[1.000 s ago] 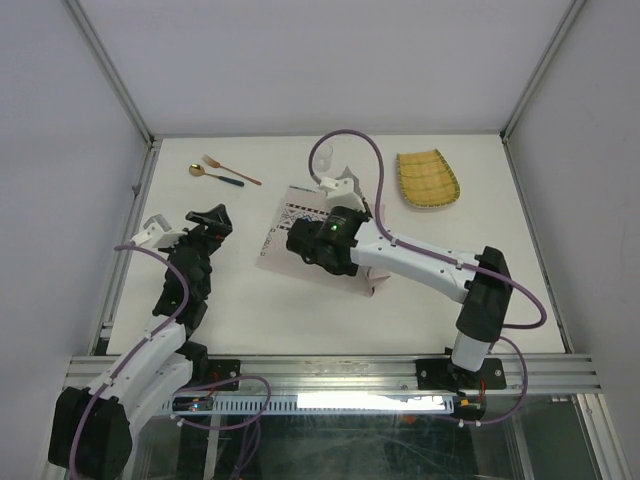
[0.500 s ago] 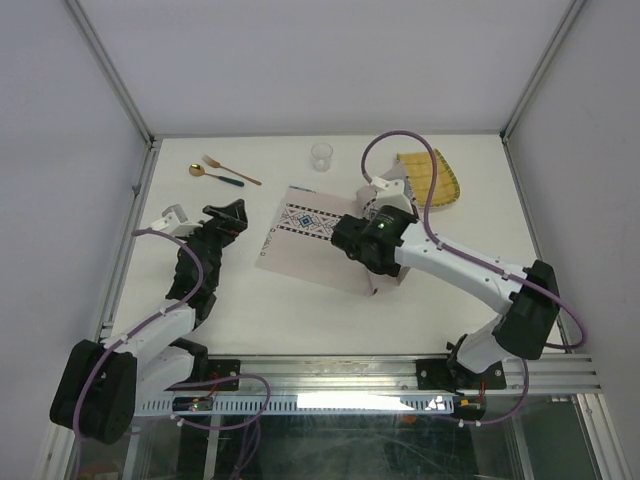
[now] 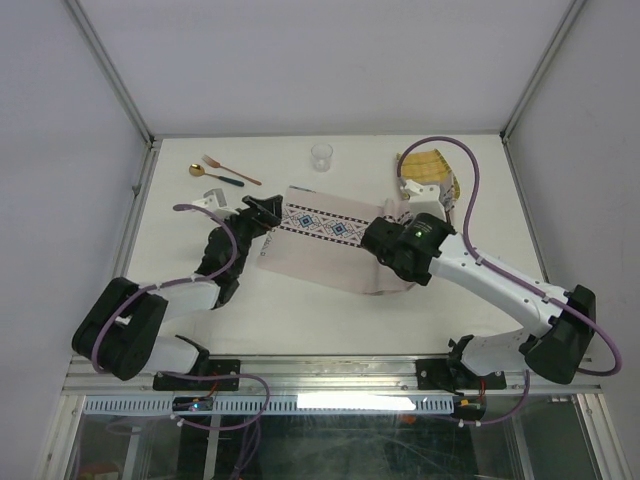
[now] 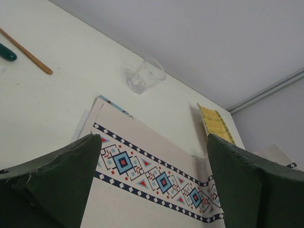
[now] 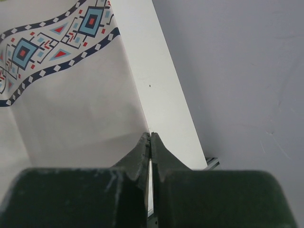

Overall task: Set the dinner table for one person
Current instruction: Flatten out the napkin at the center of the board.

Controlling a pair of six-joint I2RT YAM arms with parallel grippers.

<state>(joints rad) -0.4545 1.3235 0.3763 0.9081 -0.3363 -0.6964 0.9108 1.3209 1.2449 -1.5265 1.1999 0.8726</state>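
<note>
The pale cloth placemat (image 3: 320, 250) with a blue-red patterned band lies stretched across the white dinner table (image 3: 300, 315). My right gripper (image 3: 387, 255) is shut on the placemat's right edge, which is held well above the table; the right wrist view shows the jaws (image 5: 151, 135) pinching the cloth (image 5: 71, 109). My left gripper (image 3: 268, 212) is open and empty, well above the table at the placemat's left end; in the left wrist view (image 4: 153, 142) its fingers straddle the patterned band (image 4: 161, 180).
A clear glass (image 3: 321, 155) stands at the back middle, also in the left wrist view (image 4: 145, 77). A fork (image 3: 232, 170) and a gold spoon (image 3: 210, 174) lie back left. A yellow woven plate (image 3: 425, 165) sits back right, behind the right arm.
My right gripper has moved right with the placemat's edge, spreading the cloth out wider. My left arm has swung right to the placemat's left end.
</note>
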